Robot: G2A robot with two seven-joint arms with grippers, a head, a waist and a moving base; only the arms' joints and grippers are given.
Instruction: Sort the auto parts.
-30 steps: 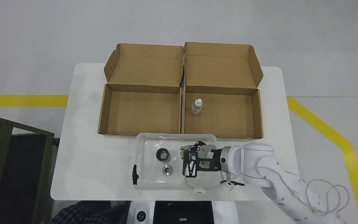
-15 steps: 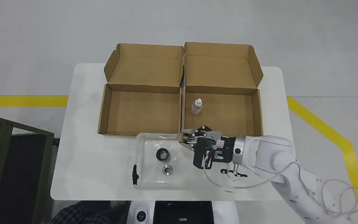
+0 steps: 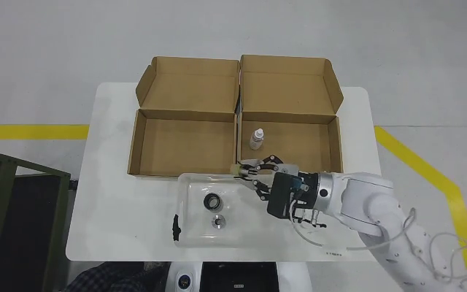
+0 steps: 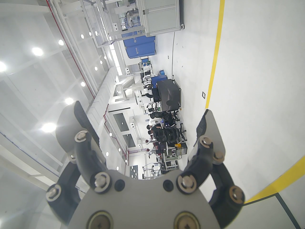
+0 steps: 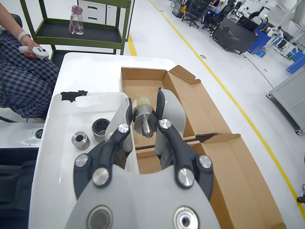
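Your right gripper pinches the part between its two fingers, above the tray. The part's long axis lies along the fingers: the threaded stud points back toward the wrist, and the capped end points away, toward the boxes. One second ago this gripper was low inside the tray, near its middle; now it has come up with the part in it. The part is a smooth steel cylinder with a thin threaded stud and a pale yellowish cap. The tray is clear plastic with rounded corners; in it lie a black ring and a short steel plug with a dark hole on top, close together. The boxes are brown cardboard with open lids, and a small white bottle stands upright in the right box. Your left gripper is spread wide, with nothing between its fingers.
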